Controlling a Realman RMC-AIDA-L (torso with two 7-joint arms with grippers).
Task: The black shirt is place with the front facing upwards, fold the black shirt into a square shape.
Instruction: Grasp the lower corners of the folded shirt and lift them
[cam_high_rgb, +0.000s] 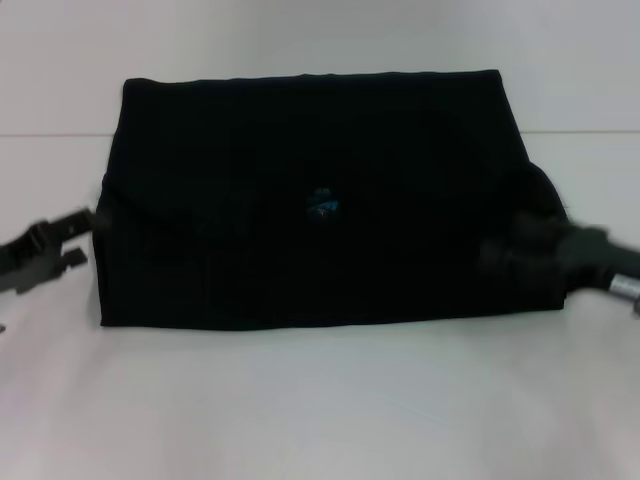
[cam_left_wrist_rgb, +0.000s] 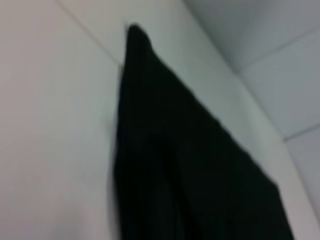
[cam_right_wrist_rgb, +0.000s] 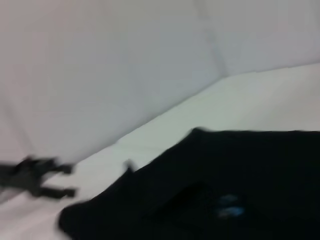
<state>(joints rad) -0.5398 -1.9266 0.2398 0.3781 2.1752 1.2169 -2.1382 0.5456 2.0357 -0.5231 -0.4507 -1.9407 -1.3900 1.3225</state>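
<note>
A plain white worktop (cam_high_rgb: 320, 400) fills the scene, with a pale wall behind it and nothing else lying on it. The black shirt (cam_high_rgb: 310, 200) lies flat at the middle of the worktop as a wide rectangle, already folded, its long axis running left to right across the robot's front; a small blue neck label (cam_high_rgb: 322, 204) shows near its centre.

The left gripper (cam_high_rgb: 85, 238) sits just beside the shirt's left edge, low over the worktop, its jaws parted and holding nothing — the shirt lies to its right. The right gripper (cam_high_rgb: 515, 258) is over the shirt's right end, dark against dark cloth, so whether its jaws are parted or closed on the cloth cannot be told. A small bulge of cloth stands out at that right edge.

Judging by the shape, the rectangle is still wider than it is deep, so a fold across the long axis — one short end carried toward the other — would likely be what squares it. Both arms are at the short ends, and nothing stands in the way.
</note>
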